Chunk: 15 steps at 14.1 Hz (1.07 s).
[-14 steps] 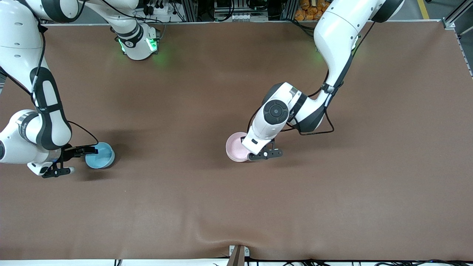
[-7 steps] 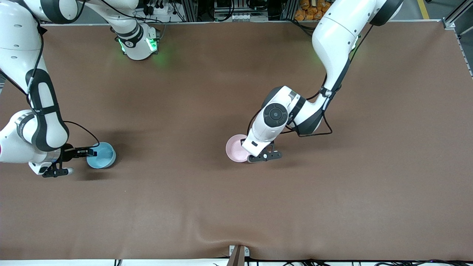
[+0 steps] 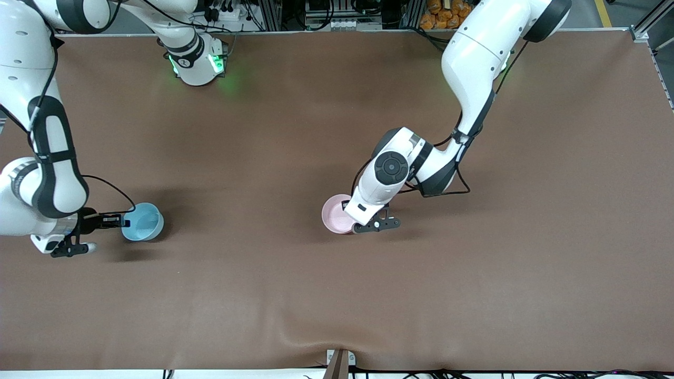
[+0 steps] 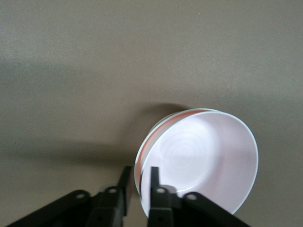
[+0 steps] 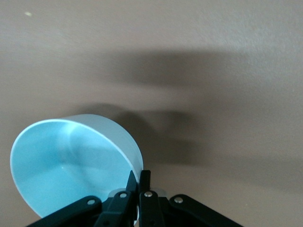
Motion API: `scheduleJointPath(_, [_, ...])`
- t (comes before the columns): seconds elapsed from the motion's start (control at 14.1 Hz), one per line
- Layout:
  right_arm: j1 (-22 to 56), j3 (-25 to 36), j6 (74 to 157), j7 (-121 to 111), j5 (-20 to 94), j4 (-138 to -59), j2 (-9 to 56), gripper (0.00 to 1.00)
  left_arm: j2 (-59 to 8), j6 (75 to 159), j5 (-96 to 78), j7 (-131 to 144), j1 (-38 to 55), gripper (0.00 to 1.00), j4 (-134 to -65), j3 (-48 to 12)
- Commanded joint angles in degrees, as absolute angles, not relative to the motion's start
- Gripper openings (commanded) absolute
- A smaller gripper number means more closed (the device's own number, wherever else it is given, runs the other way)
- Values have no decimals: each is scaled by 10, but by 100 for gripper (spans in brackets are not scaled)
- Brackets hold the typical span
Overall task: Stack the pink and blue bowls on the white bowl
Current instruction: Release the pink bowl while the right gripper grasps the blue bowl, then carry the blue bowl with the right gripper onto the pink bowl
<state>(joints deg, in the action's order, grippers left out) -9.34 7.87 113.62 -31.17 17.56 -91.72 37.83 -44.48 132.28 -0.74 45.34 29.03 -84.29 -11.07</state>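
Note:
The pale pink bowl (image 3: 335,213) sits mid-table. In the left wrist view, the pink bowl (image 4: 203,156) shows a second pale rim (image 4: 140,153) just under its own, likely the white bowl; in the front view the white bowl is hidden. My left gripper (image 3: 354,223) (image 4: 140,170) is astride that rim, its fingers spread with a gap showing, so it is open. The sky blue bowl (image 3: 143,222) (image 5: 66,165) is near the right arm's end, tilted. My right gripper (image 3: 124,221) (image 5: 138,174) is shut on its rim.
The brown table mat (image 3: 368,295) is bare around both bowls. The right arm's base (image 3: 197,63) stands at the edge of the table farthest from the front camera. A small bracket (image 3: 339,363) sits at the edge nearest to that camera.
The left wrist has sunk slightly and the pink bowl has shifted a little nearer the front camera. The right arm has drawn toward its table end; the blue bowl barely moved.

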Motion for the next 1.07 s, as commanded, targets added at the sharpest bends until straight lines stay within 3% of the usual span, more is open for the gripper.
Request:
scheduleJointPath(0.0, [-96, 73, 1078, -321, 189, -868, 370, 0, -444, 1325, 4, 475, 297, 100, -828, -106])
scheduleJointPath(0.21, [-86, 72, 1071, -300, 189, -867, 339, 0, -412, 1309, 9, 475, 282, 100, -828, -104])
scheduleJointPath(0.57, [-31, 72, 1034, -197, 190, -867, 289, 0, -339, 1214, 26, 453, 219, 100, -824, -103])
scheduleJointPath(0.99, [31, 72, 1017, -105, 211, -869, 269, 0, -273, 1134, 85, 364, 156, 100, -822, -104])
